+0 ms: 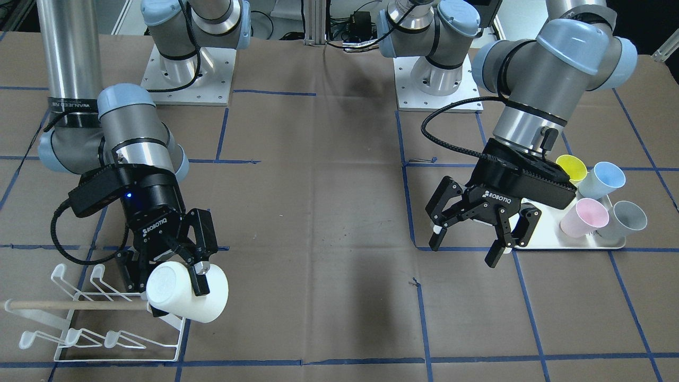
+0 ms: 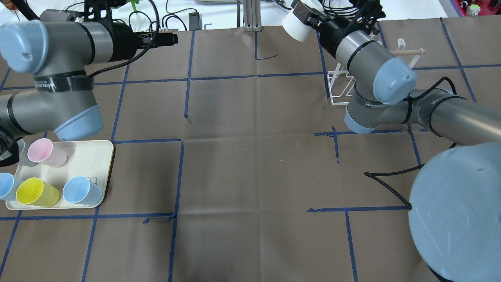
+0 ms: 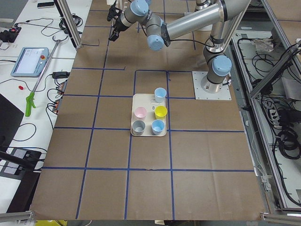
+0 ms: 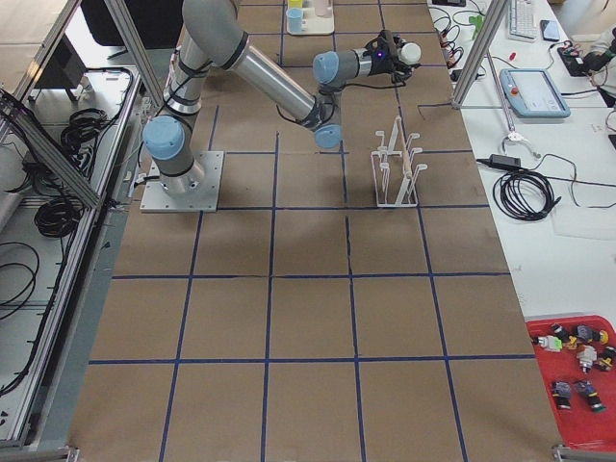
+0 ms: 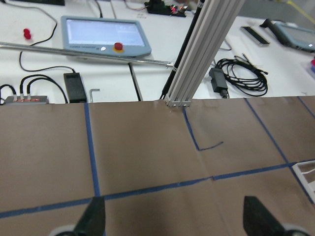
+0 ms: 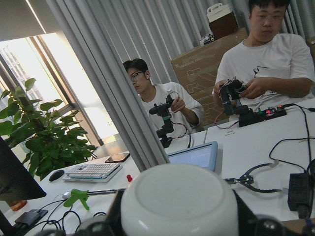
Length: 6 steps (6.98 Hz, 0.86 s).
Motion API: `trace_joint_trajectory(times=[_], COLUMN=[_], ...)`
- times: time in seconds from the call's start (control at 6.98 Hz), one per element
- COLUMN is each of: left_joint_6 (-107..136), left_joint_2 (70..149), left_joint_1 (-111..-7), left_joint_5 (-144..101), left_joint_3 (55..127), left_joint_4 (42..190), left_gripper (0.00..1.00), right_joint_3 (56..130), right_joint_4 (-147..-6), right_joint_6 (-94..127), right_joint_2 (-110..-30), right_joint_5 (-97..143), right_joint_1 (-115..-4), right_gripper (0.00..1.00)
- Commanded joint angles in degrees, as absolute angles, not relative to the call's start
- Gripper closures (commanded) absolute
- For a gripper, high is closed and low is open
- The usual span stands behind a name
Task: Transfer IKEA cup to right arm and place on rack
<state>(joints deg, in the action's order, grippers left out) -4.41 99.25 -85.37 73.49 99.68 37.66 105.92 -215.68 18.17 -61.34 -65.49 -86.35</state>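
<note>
Closest to us, filling the bottom of the right wrist view, is the rounded base of the white cup (image 6: 179, 201), with dark finger parts at both its sides. From across the table we see the right gripper (image 1: 172, 284) clamped on this cup's body, one finger on each side of it. The cup is held upside down in the air, its base turned up. It hangs by the end of the wooden dowel (image 1: 74, 305) of the rack (image 1: 114, 339), at the rack's edge toward the table's middle, and sits on no prong. We cannot tell whether cup and dowel touch. The left gripper (image 1: 464, 249) hangs with its fingers spread wide and nothing between them. It is just in front of the cream tray (image 1: 562, 244), where the yellow cup (image 1: 571, 167), blue cup (image 1: 602, 179), pink cup (image 1: 583, 217) and grey cup (image 1: 623, 220) stand. Brown paper with blue tape lines covers the table (image 1: 318, 212).
</note>
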Motion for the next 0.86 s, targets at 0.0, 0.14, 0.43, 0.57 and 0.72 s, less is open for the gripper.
trace_joint_trajectory(times=[0.0, 0.14, 0.43, 0.57, 0.72], left_joint_6=[1.2, 2.9, 4.0, 4.0, 4.1], left_joint_2=[98.6, 97.3, 92.7, 91.3, 91.2], left_joint_1=[-88.2, -88.3, -88.2, -88.3, -88.2], left_joint_5=[82.8, 84.4, 88.1, 89.3, 89.3], left_joint_3=[91.4, 89.1, 87.9, 88.9, 90.0], left_joint_4=[59.7, 69.9, 84.3, 85.2, 84.7], left_gripper=[0.01, 0.01, 0.01, 0.01, 0.01], right_joint_3=[105.9, 105.8, 104.8, 103.6, 103.6], right_joint_4=[-215.7, -215.6, -215.9, -216.2, -216.2], right_joint_6=[5.1, 2.7, 1.5, 1.5, 1.6], right_joint_2=[-60.9, -60.4, -57.0, -55.4, -54.4], right_joint_5=[-67.0, -66.9, -67.1, -67.0, -66.9], right_joint_1=[-81.1, -78.9, -78.6, -78.5, -77.7], right_gripper=[0.58, 0.58, 0.59, 0.59, 0.59])
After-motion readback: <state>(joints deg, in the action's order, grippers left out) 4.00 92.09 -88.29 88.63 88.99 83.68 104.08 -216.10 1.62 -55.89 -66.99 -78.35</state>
